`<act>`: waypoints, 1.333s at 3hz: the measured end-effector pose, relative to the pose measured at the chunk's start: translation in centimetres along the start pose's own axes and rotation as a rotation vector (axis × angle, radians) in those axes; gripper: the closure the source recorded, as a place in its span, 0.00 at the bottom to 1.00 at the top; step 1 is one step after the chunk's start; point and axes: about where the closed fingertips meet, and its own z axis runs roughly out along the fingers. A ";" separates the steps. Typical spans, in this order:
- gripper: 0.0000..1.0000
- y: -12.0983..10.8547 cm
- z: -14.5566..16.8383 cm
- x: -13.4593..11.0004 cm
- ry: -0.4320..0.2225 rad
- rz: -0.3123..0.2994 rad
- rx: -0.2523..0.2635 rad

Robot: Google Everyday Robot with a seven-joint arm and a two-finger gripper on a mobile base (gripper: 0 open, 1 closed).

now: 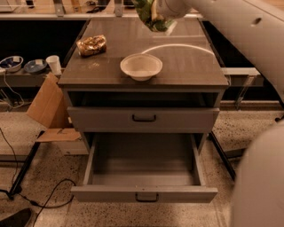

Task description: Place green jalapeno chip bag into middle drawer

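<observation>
The green jalapeno chip bag (150, 16) hangs in the air above the back of the cabinet top, held by my gripper (154, 11) at the top edge of the camera view. The gripper is shut on the bag's upper part, and the picture's edge cuts off part of both. My white arm (239, 26) runs from it to the right. The middle drawer (144, 194) is pulled wide open low at the front, its grey tray showing nothing inside and its dark handle centred on the front.
On the cabinet top (191, 66) lie a white bowl (141, 66) and a brown-gold crinkled bag (91, 45). A shut drawer front (144, 119) sits above the open one. Cardboard (46, 106), a cup (54, 64) and floor cables (49, 195) are at the left.
</observation>
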 end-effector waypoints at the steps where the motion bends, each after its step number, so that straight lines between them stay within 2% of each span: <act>1: 1.00 -0.1 -4.8 2.9 0.015 -0.011 -0.002; 2: 1.00 -0.2 -8.7 6.1 0.058 -0.018 0.001; 4: 1.00 0.5 -14.0 13.3 0.181 -0.045 -0.045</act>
